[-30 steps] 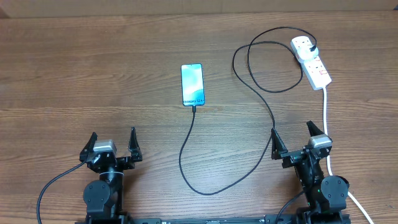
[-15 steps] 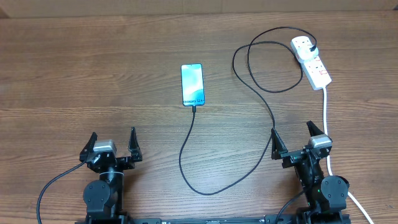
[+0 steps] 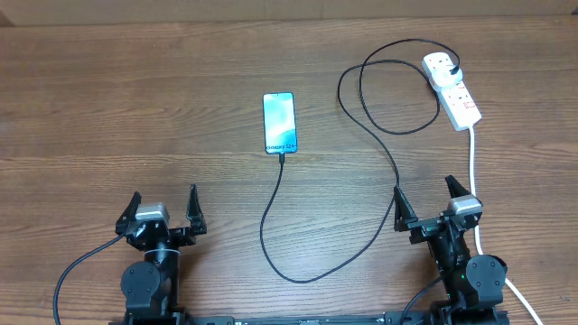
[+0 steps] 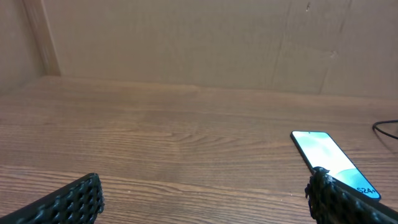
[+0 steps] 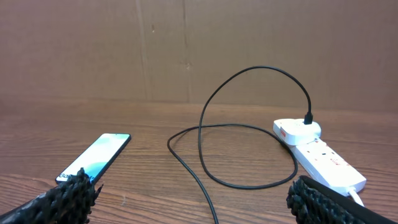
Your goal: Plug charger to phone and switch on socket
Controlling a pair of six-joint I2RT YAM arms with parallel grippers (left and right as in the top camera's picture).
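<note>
The phone [image 3: 280,123] lies flat mid-table with its light blue screen up; it also shows in the left wrist view [image 4: 329,162] and the right wrist view [image 5: 96,157]. The charger cable [image 3: 379,144] runs from the phone's near end in loops to a black plug in a white charger block on the white socket strip [image 3: 454,90], also seen in the right wrist view [image 5: 317,154]. The connector tip touches the phone's near edge. My left gripper [image 3: 163,215] is open and empty at the front left. My right gripper [image 3: 435,206] is open and empty at the front right.
The strip's thick white cord [image 3: 473,171] runs down past my right gripper. A cardboard wall [image 5: 199,50] stands behind the table. The cable's low loop [image 3: 293,266] lies between the two arms.
</note>
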